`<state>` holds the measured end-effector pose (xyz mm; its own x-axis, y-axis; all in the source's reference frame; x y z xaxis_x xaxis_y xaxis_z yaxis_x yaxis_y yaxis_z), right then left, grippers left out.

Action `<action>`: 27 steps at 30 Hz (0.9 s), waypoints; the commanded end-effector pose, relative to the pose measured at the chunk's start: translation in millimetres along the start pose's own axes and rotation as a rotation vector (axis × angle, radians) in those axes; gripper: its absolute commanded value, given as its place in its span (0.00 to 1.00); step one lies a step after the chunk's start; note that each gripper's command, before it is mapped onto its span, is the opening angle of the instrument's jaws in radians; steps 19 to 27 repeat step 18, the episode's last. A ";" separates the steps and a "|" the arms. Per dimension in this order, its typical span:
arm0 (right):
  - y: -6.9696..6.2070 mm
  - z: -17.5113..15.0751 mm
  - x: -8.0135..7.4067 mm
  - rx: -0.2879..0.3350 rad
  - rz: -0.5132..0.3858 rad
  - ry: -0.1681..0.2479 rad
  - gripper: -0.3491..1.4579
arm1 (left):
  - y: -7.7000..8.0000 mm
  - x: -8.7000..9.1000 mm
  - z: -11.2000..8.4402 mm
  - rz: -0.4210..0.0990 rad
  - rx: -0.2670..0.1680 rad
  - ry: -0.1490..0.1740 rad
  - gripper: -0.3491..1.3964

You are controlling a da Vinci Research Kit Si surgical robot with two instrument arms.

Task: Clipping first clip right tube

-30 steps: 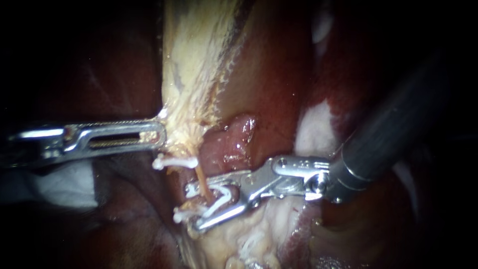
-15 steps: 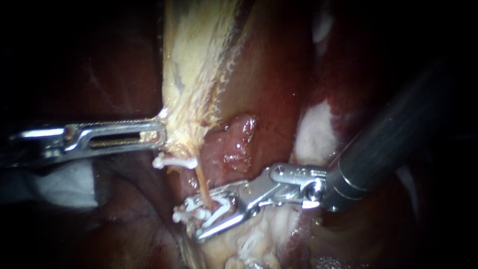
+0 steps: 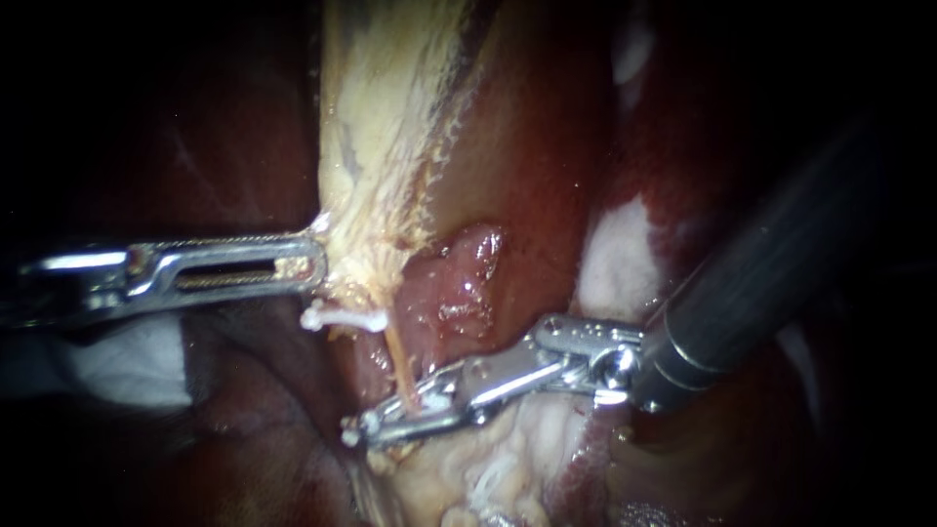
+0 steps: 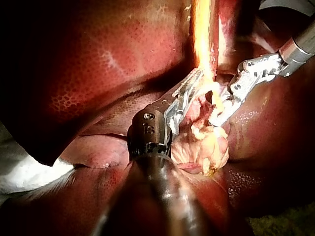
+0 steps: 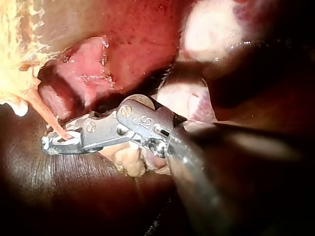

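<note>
Liver (image 3: pixel 527 146) and pale gallbladder (image 3: pixel 376 146) fill the scene, with two metal instruments meeting low down.

The right claw (image 3: pixel 363 431) is squeezed almost flat. It grips a white clip (image 5: pixel 63 142), and the clip wraps a thin orange tube (image 3: pixel 395 366). The tube enters the claw near its tip and runs taut from there towards the gallbladder. Just under the claw lies lumpy pale tissue, touching it.

The left claw (image 3: pixel 314 262) is well apart from the right one, at the far end of the tube. It is closed on the gallbladder's edge and looks to be holding it stretched. Between the two claws, nearer the left one, sits a second clip (image 3: pixel 342 318). I cannot tell what it holds.

Risks, as I judge them:
- The clip's tip is hard to make out beyond the tube, so it may not have latched. An unlatched clip could slip off once the right claw opens.
- The tube is thin and tight. Any extra pull from the left claw, or a sideways drag by the right claw as it lets go, could tear it.
- The pale tissue under the right claw could be caught in the clip, leaving a loose hold.
- Opening while still pressed into tissue could twist the clip.
</note>
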<state>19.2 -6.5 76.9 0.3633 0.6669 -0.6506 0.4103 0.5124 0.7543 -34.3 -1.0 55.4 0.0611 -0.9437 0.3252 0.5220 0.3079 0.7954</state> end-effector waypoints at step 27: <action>0.1 -0.3 -0.1 -0.010 0.012 -0.038 0.00 | 0.2 -0.1 0.1 0.000 0.000 0.000 0.00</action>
